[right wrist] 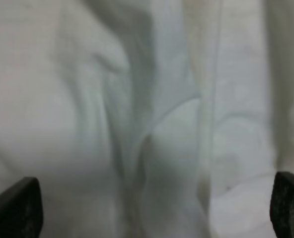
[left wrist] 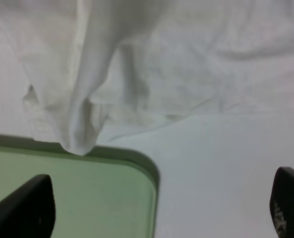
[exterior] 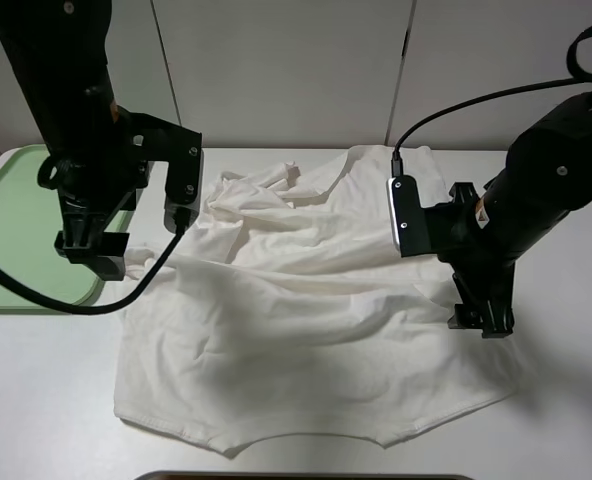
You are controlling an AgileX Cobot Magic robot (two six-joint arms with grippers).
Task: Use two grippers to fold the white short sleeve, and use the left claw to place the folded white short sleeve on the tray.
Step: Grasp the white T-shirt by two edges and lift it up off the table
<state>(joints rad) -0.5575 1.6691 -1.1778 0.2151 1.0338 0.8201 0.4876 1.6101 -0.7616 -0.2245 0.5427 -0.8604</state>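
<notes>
The white short sleeve (exterior: 306,300) lies wrinkled on the white table, its upper part bunched and folded over toward the middle. The pale green tray (exterior: 16,230) sits at the left table edge. My left gripper (exterior: 91,255) hovers over the tray's right rim, beside the shirt's left edge. In the left wrist view the gripper (left wrist: 157,208) is open and empty, above the tray corner (left wrist: 87,198), and a fold of the shirt (left wrist: 186,64) hangs over the rim. My right gripper (exterior: 481,320) is over the shirt's right edge. It (right wrist: 151,206) is open and empty above the cloth (right wrist: 112,99).
The white table (exterior: 556,420) has bare surface in front of the shirt and to its right. A dark object (exterior: 306,477) shows at the front edge. Pale wall panels stand behind the table.
</notes>
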